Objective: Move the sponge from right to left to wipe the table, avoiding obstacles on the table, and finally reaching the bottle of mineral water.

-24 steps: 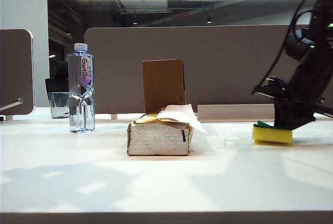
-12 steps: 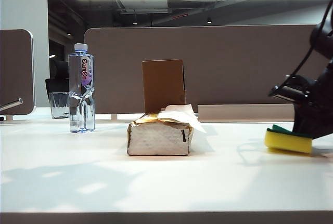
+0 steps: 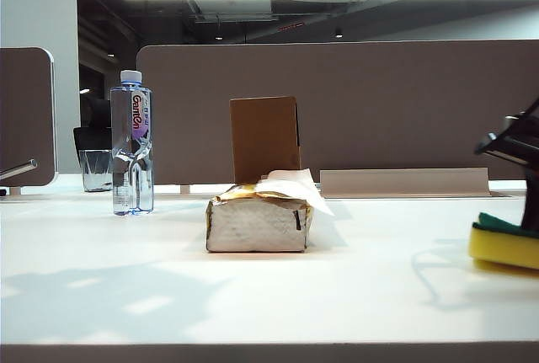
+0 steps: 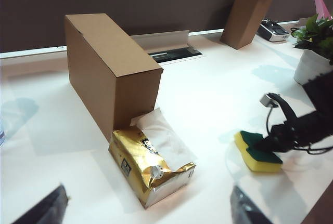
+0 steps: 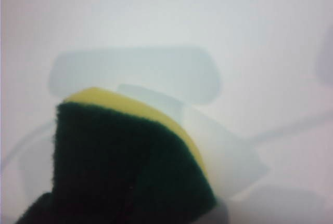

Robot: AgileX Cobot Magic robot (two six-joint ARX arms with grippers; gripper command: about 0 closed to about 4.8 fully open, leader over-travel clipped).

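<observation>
At the tabletop's right edge, sponge in grip

Right end effector [image 4: 270,143] is clenched on the sponge [image 3: 504,242]; left end effector [image 4: 145,211] hangs released clear of the tissue pack [image 3: 259,218]. Sweeping right, the sponge moves away from the pack, cardboard box [image 3: 264,137] and bottle [image 3: 131,144]
</observation>
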